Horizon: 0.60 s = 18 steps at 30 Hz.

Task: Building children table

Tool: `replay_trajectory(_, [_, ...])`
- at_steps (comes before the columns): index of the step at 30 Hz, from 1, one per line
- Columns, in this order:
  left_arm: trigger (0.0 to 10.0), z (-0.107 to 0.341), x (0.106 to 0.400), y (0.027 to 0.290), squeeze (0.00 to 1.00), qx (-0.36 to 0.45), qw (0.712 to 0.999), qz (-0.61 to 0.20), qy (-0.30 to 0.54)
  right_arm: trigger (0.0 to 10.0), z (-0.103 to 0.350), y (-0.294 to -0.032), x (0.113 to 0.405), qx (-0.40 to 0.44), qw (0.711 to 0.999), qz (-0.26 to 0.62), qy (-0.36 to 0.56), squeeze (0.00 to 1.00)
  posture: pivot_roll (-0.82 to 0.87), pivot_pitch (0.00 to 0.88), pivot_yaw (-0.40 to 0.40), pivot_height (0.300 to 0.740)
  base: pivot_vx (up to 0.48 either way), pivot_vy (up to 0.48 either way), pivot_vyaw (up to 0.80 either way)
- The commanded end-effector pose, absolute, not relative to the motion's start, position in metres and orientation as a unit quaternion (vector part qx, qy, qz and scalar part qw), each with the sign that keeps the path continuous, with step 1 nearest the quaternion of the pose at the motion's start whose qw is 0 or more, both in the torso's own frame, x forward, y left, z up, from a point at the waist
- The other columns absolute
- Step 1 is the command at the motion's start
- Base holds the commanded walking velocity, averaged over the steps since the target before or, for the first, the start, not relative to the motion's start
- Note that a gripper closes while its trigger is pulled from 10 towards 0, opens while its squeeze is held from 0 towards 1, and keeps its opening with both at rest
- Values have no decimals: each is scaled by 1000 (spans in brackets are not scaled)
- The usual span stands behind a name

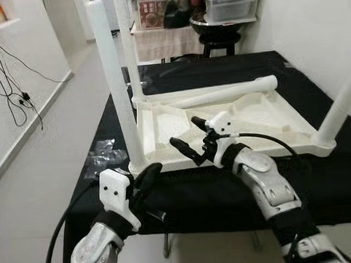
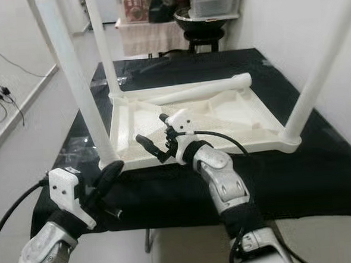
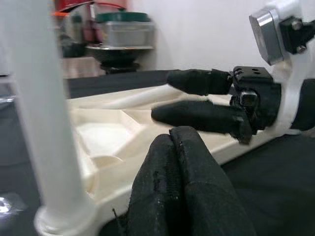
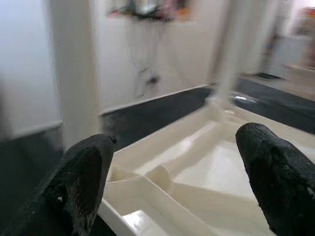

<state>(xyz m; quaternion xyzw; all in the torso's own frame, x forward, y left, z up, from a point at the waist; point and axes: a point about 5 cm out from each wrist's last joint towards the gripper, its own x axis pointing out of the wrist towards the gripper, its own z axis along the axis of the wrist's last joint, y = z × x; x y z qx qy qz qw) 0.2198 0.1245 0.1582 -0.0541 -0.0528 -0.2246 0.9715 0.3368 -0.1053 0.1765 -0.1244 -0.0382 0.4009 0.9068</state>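
While two silver arms reach in from the near edge, the left claw [image 1: 149, 172] sits at about 7 o'clock, its black fingers pressed together on nothing, their tips just beside the near-left corner of the upturned white tabletop [image 1: 234, 119]. The right claw [image 1: 191, 137] is just past it toward the middle, fingers spread apart over the tabletop's near rim, empty; in the right wrist view the two fingers [image 4: 81, 182] frame the ribbed underside.

One tabletop lies upside down on a desk [image 1: 321, 182] draped in black cloth. Three legs stand upright in its corners: the near-left leg [image 1: 114, 81], the far-left leg [image 1: 126, 39] and the near-right leg [image 1: 345, 100], the last two cut off by the frame's top or side. A fourth leg [image 1: 227, 92] lies loose across the far side of the tabletop, toward 12 o'clock. Some crumpled clear plastic lies on the cloth at 9 o'clock.

Farther off, at 12 o'clock, stand a dark stool [image 1: 219, 42] and a clear storage box [image 1: 232, 6]; other items there are hard to make out. Black cables [image 1: 9, 88] hang on the wall at 10 o'clock.
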Motion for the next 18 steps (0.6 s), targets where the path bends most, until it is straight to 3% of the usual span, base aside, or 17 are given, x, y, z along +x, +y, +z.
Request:
replay_trajectory(1, [10000, 152, 219, 129, 0, -41, 975, -217, -33, 10000, 175, -94, 334, -144, 888, 434, -38, 0, -30, 31, -15, 740, 0, 0, 0])
replay_trajectory(5, [10000, 144, 216, 129, 0, -20, 976, -217, -8, 10000, 171, -114, 334, -278, 833, 478, 6, 0, -26, 35, -17, 740, 0, 0, 0])
replay_trajectory(6, [10000, 144, 216, 129, 0, -20, 976, -217, -8, 10000, 171, -114, 334, -278, 833, 478, 6, 0, -26, 35, -17, 740, 0, 0, 0])
replay_trajectory(10, [10000, 139, 210, 127, 0, -21, 974, -226, 11, 10000, 170, -138, 340, -367, 786, 492, 71, 0, -18, 43, -19, 740, 0, 0, 0])
replay_trajectory(18, [10000, 135, 202, 128, 0, -6, 974, -226, 24, 10000, 184, -177, 360, -456, 737, 467, 176, 0, -11, 60, -27, 740, 0, 0, 0])
